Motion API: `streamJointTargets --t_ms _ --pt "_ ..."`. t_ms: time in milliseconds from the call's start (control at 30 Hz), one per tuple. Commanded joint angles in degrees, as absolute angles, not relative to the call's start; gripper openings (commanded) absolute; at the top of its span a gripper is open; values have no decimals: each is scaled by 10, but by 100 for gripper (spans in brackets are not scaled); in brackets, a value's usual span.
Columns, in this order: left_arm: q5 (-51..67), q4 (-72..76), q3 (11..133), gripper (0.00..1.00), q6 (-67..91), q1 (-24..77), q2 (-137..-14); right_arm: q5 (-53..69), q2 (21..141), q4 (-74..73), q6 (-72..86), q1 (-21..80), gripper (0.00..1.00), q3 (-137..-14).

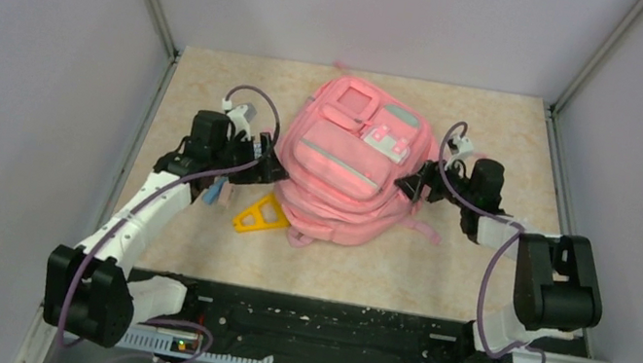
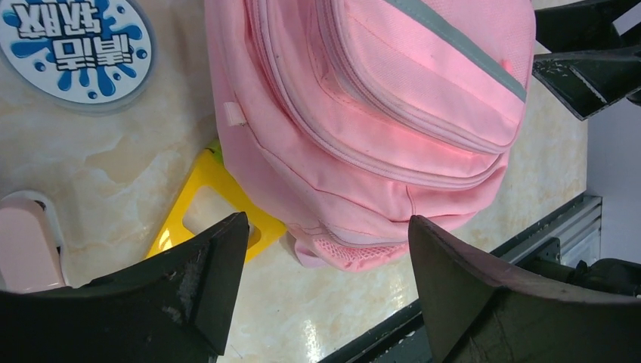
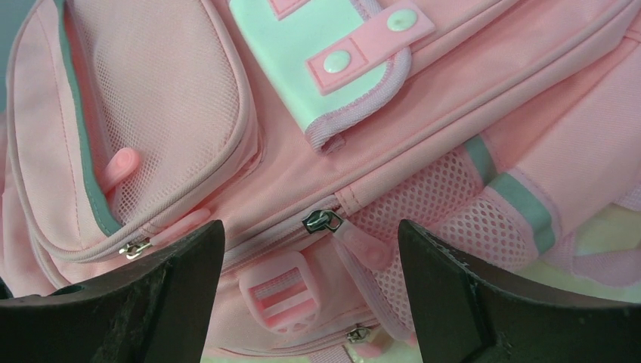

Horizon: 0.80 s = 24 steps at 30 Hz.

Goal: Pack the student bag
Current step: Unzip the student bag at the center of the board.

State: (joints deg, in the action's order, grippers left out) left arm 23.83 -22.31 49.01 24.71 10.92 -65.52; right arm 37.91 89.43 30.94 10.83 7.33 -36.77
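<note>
Right end effector (agape) just beside student bag.

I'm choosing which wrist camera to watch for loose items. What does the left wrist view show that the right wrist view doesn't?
Left wrist only: a yellow triangle ruler against the student bag, a round blue-and-white disc and a pale pink object on the table. Right wrist only: a zipper pull, a mint flap with two snaps, a mesh side pocket. Both: the student bag, framed by the left gripper and right gripper respectively, each open.
</note>
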Motion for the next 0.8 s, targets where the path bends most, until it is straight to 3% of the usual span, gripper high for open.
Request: streamJointTargets --t_ms 0,100,167,433,533,767 --pt "280 -228 497 81 228 107 -689 434 909 366 114 76 82 -393" --pt "296 -252 512 80 216 107 -712 437 911 364 114 76 81 -394" --pt "308 -255 513 78 217 107 -729 439 913 361 114 76 75 -395" --pt "356 -251 512 45 225 107 -768 438 905 330 113 76 48 -396" --pt "355 -252 513 38 225 107 -768 427 907 312 107 76 39 -399" --pt "353 -253 512 26 223 107 -769 410 914 288 100 76 30 -406"
